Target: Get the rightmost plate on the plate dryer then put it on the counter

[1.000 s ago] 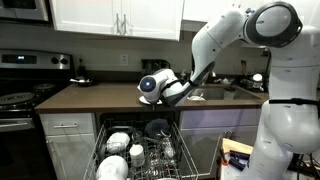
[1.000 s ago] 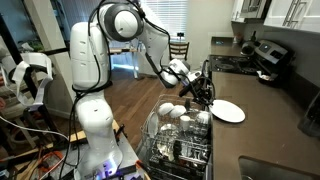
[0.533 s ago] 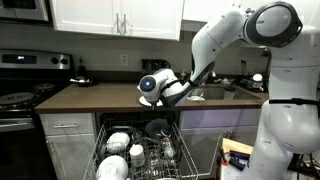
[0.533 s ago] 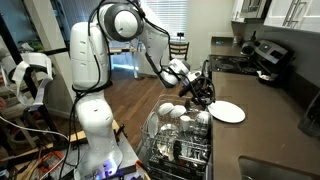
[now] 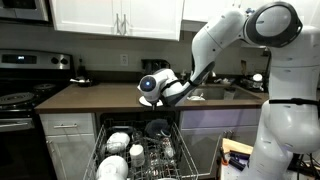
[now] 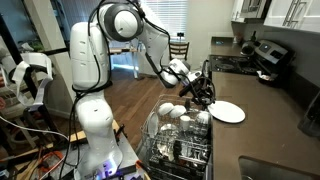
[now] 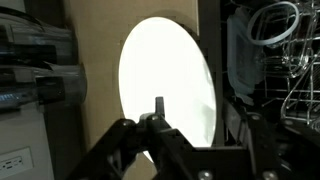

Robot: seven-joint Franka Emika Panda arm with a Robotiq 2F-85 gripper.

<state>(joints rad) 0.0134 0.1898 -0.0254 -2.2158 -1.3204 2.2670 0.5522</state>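
**Inspector:** Exterior views. Any change?

**Assessor:** The pincer has opened wider across 3 readings. In an exterior view the pincer [image 5: 150, 88] hangs mid-frame over the bench [image 5: 90, 96]. The plate dryer [image 5: 140, 150] stands pulled out below it.

**Inspector:** And the plate?

**Assessor:** In an exterior view the plate [image 6: 228, 111] lies flat on the bench [image 6: 270, 128], right of centre, with the pincer [image 6: 205, 93] at its rim. I judge placement done and withdrawal outstanding.

**Inspector:** Wrist view?

**Assessor:** The plate [image 7: 165, 80] fills the centre, with the pincer [image 7: 157, 118] low over it. It is part open. The plate's right rim nears the bench edge, beside the plate dryer [image 7: 290, 60]. Bare bench [image 7: 95, 90] lies left.
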